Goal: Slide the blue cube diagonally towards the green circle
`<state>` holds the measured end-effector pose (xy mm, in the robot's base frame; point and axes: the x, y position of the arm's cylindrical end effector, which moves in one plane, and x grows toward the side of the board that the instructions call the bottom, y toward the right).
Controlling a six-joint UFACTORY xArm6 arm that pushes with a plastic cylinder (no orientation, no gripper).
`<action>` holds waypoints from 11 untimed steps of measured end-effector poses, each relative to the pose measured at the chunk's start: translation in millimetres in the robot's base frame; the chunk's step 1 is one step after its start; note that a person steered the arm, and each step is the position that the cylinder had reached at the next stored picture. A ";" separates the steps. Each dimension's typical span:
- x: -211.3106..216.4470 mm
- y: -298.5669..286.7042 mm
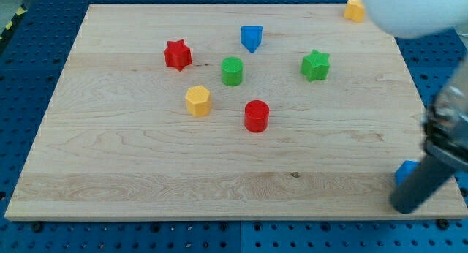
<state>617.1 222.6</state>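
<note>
The blue cube (pixel 404 171) sits near the board's bottom right corner, mostly hidden behind my rod. My tip (pixel 404 206) rests on the board just below the cube, at its near side. The green circle (pixel 232 71) stands up and to the left, in the upper middle of the board, far from the cube.
On the wooden board (pixel 110 158): a red star (pixel 177 55), a blue triangular block (pixel 251 38), a green star (pixel 315 65), a yellow hexagon (pixel 197 100), a red circle (pixel 257 115), and a yellow block (pixel 355 9) at the top right edge.
</note>
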 end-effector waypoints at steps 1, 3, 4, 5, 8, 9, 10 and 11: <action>0.1 48.1; -0.9 77.2; -7.2 47.8; -15.7 12.3; -25.7 0.0; -25.8 0.8; -32.5 -1.5; -52.3 -8.2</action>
